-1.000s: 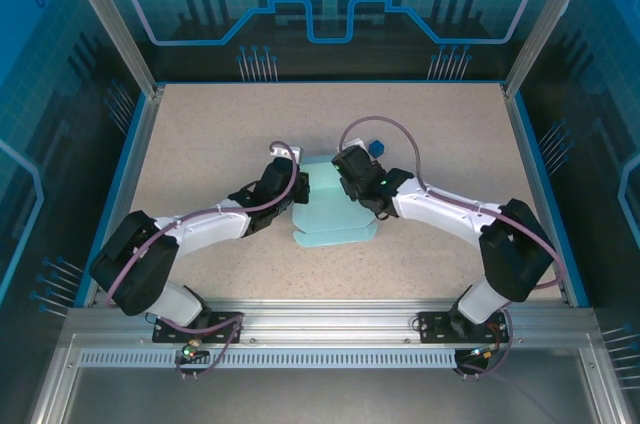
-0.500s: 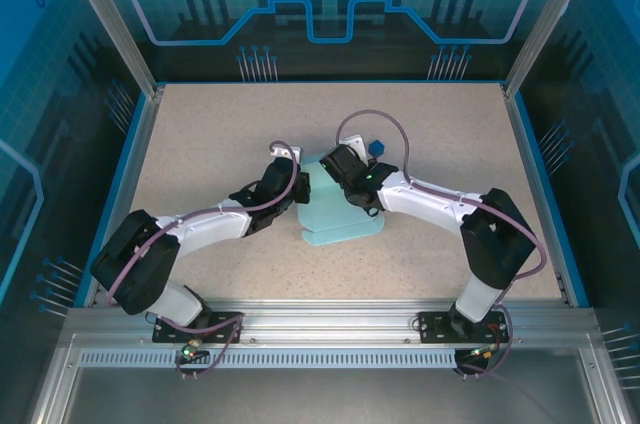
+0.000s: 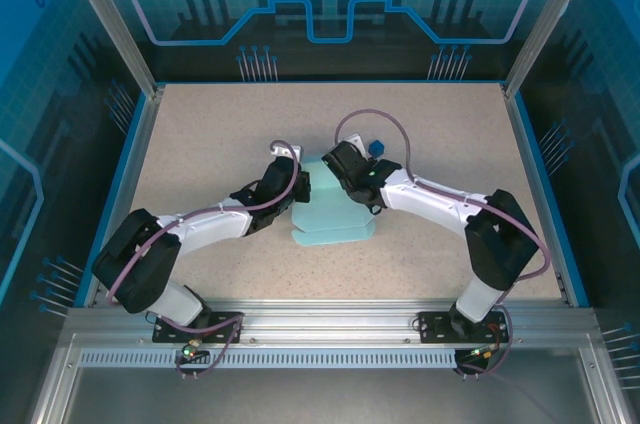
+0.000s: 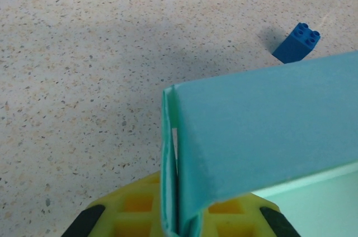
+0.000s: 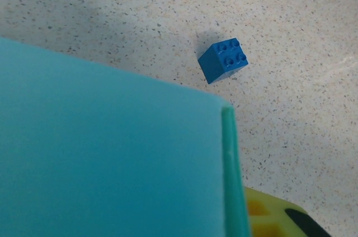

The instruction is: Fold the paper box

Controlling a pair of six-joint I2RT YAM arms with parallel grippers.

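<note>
Paper box (image 3: 335, 226) just nearside of blue brick (image 3: 376, 148), between both grippers. Left gripper (image 3: 299, 188) clamped on doubled left edge; raised panel running from there toward brick. Right gripper (image 3: 332, 160) at brick-side end, nearer that panel; grip unclear.

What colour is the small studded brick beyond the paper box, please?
Dark blue brick, clearest in the right wrist view.

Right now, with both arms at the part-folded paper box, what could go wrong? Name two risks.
1. The left gripper pinches a doubled edge of the paper box. A pull from the right gripper might tear or mis-crease it.
2. The blue brick sits just beyond the box, near the right gripper. A push that way could knock it.
</note>
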